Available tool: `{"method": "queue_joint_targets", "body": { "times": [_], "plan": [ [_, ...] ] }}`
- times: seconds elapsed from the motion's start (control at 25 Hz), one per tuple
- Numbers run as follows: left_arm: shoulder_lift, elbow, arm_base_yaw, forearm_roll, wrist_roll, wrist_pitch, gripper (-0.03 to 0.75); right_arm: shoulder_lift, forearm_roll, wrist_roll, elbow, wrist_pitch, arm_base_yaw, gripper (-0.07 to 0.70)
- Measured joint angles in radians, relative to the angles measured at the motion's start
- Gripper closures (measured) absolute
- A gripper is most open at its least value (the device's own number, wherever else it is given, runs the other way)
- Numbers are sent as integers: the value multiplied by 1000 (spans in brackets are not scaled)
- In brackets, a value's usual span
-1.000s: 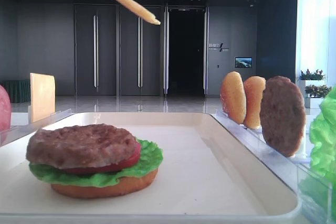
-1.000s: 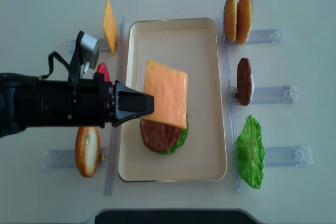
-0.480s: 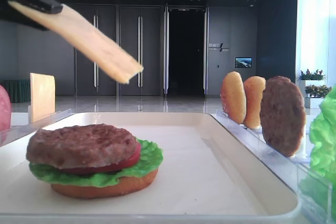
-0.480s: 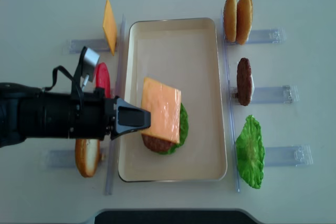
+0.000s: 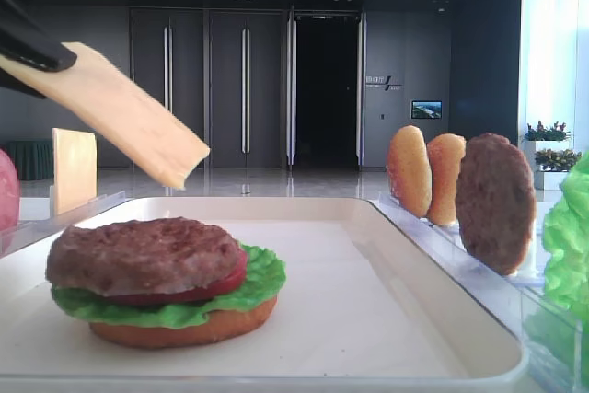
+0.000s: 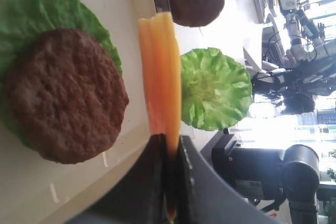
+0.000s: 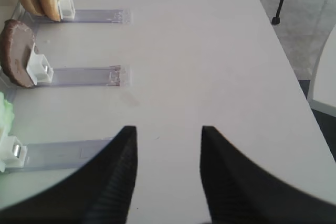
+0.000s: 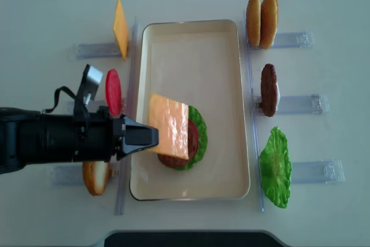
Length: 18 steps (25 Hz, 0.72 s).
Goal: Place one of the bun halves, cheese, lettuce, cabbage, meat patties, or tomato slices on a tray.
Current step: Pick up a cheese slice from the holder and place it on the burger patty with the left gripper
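A half-built burger sits at the near end of the tray (image 8: 228, 85): a meat patty (image 5: 143, 255) over a tomato slice (image 5: 221, 284), lettuce (image 5: 262, 287) and a bun half (image 5: 184, 330). The left end effector (image 8: 151, 139), reaching in from 9 o'clock, is clenched on one edge of a cheese slice (image 8: 169, 133), which hangs tilted above the patty, apart from it and covering most of it from overhead. At 3 o'clock of the tray, on the tabletop (image 8: 324, 4), a loose lettuce leaf (image 8: 276, 168), a spare patty (image 8: 269, 89) and two bun halves (image 8: 261, 21) stand in clear racks (image 8: 300, 103), near to far. At 9 to 11 o'clock stand another bun half (image 8: 95, 176), a red tomato slice (image 8: 113, 92) and a second cheese slice (image 8: 120, 29). The right end effector (image 7: 167, 169) hovers released over bare tabletop, beyond the racks.
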Motion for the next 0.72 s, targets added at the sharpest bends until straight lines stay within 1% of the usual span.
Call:
{"method": "queue_joint_targets", "body": {
  "times": [0.12,0.24,0.4,0.44,0.6,0.72],
  "plan": [
    [0,0,10,-3,10,-3,691,0,0,0,0,0,0,352],
    [14,0,11,-28,34,18,691,0,0,0,0,0,0,352],
    [76,0,11,-60,67,36,691,0,0,0,0,0,0,352],
    [100,0,11,-69,79,46,691,0,0,0,0,0,0,352],
    [175,0,11,-115,129,128,691,0,0,0,0,0,0,352],
    [188,0,11,-125,145,139,691,0,0,0,0,0,0,352]
  ]
}}
